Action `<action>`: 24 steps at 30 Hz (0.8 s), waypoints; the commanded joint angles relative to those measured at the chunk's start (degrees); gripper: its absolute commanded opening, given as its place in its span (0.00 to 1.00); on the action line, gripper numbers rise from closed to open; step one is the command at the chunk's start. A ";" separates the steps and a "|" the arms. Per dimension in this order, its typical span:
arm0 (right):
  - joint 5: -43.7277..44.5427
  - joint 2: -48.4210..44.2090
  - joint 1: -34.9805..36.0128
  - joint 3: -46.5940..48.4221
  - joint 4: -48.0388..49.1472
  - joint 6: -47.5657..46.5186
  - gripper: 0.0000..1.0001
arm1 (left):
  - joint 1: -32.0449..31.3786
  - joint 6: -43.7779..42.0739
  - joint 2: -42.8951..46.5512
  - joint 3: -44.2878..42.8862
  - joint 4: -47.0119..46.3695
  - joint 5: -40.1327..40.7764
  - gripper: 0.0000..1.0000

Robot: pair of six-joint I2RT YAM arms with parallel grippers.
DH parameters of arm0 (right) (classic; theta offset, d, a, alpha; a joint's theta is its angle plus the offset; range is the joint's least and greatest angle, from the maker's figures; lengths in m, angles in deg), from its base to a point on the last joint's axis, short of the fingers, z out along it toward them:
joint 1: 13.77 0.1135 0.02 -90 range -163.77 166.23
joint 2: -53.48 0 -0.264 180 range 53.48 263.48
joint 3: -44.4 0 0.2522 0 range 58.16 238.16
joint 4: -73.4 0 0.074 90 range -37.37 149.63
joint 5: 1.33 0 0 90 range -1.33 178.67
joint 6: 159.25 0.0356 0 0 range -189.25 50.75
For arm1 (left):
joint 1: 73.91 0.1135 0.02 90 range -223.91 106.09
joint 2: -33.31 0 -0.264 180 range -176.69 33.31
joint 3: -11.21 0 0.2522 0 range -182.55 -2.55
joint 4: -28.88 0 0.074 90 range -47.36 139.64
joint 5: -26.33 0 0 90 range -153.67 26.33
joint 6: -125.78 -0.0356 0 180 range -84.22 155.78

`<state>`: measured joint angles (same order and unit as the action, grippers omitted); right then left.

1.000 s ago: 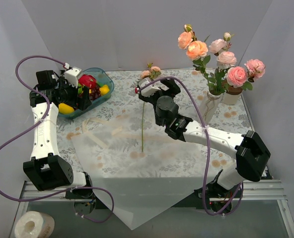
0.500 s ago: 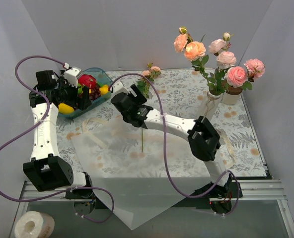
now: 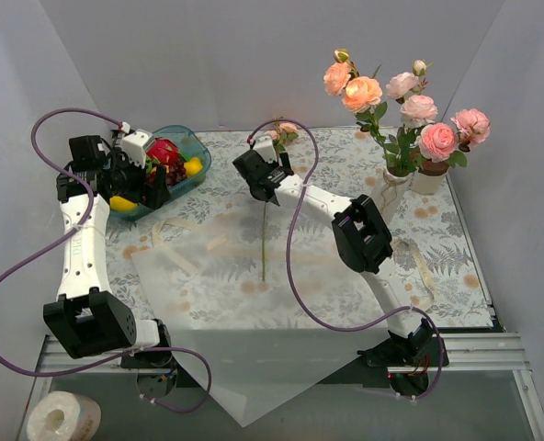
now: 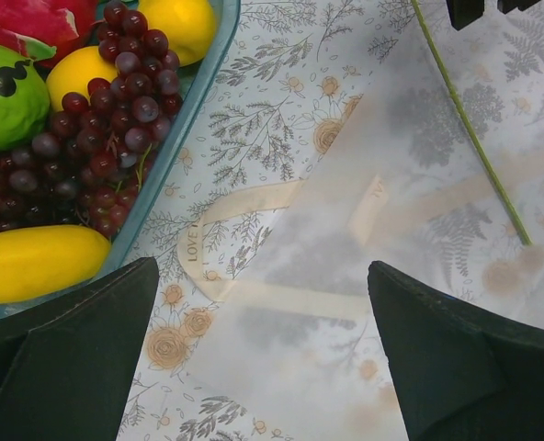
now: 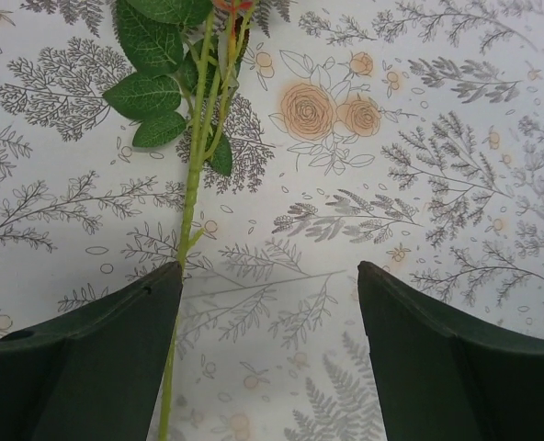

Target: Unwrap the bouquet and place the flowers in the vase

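One rose (image 3: 282, 133) lies loose on the tablecloth, its thin green stem (image 3: 264, 241) running toward me onto the flattened white wrapping paper (image 3: 240, 312). My right gripper (image 3: 256, 182) hovers over the upper stem. In the right wrist view it is open (image 5: 270, 271), and the stem (image 5: 192, 188) passes just inside its left finger. The white vase (image 3: 386, 197) at the back right holds several pink and peach flowers (image 3: 382, 96). My left gripper (image 3: 153, 184) hangs open (image 4: 263, 276) beside the fruit bowl, over the paper's edge (image 4: 364, 276) and the cream ribbon (image 4: 244, 197).
A teal bowl of fruit (image 3: 195, 147) stands at the back left, its rim (image 4: 194, 106) close to my left fingers. A white pot with a brown top (image 3: 428, 175) stands next to the vase. A roll of paper towel lies off the table at the front left.
My right arm has come down. Its gripper swung left over the paper, then back over the stem near the leaves, and its jaws have narrowed a little. The left arm has barely moved.
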<state>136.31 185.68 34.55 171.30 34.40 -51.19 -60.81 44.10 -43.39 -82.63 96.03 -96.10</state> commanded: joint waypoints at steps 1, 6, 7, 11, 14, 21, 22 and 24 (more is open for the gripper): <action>-5.44 1.13 -1.20 3.31 1.50 6.01 0.83 | -0.10 -1.11 1.39 0.18 -1.00 -0.45 0.98; -10.10 3.23 -1.38 3.84 4.31 5.58 0.82 | -0.10 -1.02 0.59 0.18 -1.35 -0.09 0.98; -10.80 3.67 -1.73 4.71 3.97 6.10 0.82 | -0.10 -1.02 0.42 0.27 -1.35 -0.09 0.98; -13.18 5.52 -2.52 5.60 2.73 8.56 0.80 | -0.10 -0.93 -0.11 0.53 -1.79 -0.09 0.98; -13.45 6.14 -2.96 4.90 2.65 9.71 0.75 | -0.10 -1.02 -0.55 0.53 -2.06 0.08 0.98; -15.47 8.24 -4.10 5.77 2.38 10.32 0.65 | -0.10 -1.20 -0.72 0.27 -2.15 0.61 0.98; -15.90 8.68 -4.28 5.77 2.38 10.41 0.64 | -0.01 -1.20 -0.90 0.09 -2.06 0.61 0.98; -17.05 9.38 -4.54 6.21 2.56 10.32 0.57 | -0.10 -1.29 -1.08 -0.17 -1.88 0.52 0.98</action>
<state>121.21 193.70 30.74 174.80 36.19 -41.99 -60.81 43.62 -44.47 -82.06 94.65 -95.75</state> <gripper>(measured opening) 0.627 0.982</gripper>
